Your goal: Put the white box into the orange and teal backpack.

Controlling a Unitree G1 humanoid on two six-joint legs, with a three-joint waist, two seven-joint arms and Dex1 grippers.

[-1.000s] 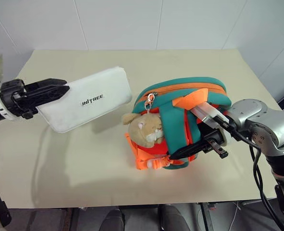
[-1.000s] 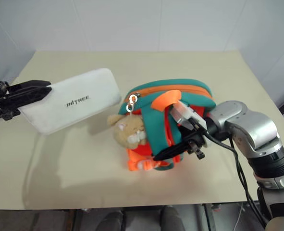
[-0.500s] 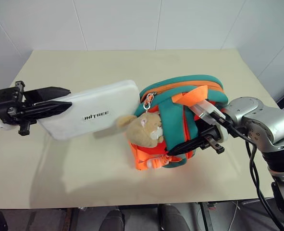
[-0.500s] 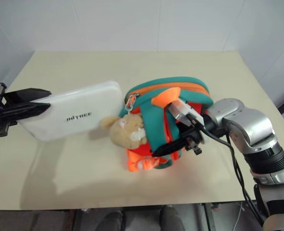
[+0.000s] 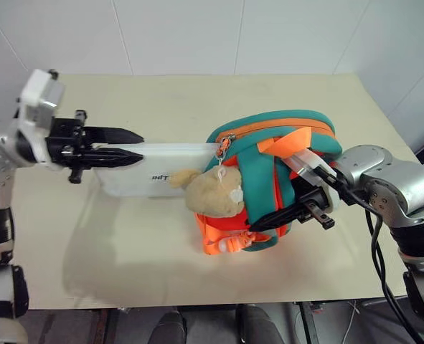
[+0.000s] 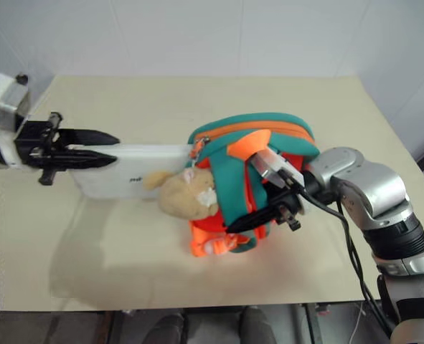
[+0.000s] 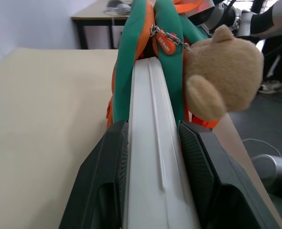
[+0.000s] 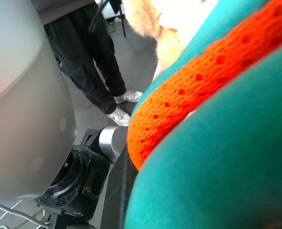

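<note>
The white box (image 5: pixel 143 166) is held on edge above the table, with my left gripper (image 5: pixel 136 147) shut on its near end. In the left wrist view both black fingers (image 7: pixel 107 171) press the box (image 7: pixel 150 143) from either side. The box's far end meets the zip opening of the orange and teal backpack (image 5: pixel 283 132), between its teal rims (image 7: pixel 131 57). How far in it reaches is hidden. A tan plush toy (image 5: pixel 215 192) hangs in front of the box. My right gripper (image 5: pixel 298 208) is shut on the backpack's teal strap (image 8: pixel 226 167), keeping the backpack upright.
The beige table (image 5: pixel 125 244) has open surface left of and in front of the backpack. A white tiled wall stands behind its far edge. A person's legs (image 8: pixel 93 62) stand beyond the table.
My left gripper carried the box to the right and rolled it from tilted to edge-on. Its far end went from clear of the backpack to the zip opening. The right gripper stayed put.
</note>
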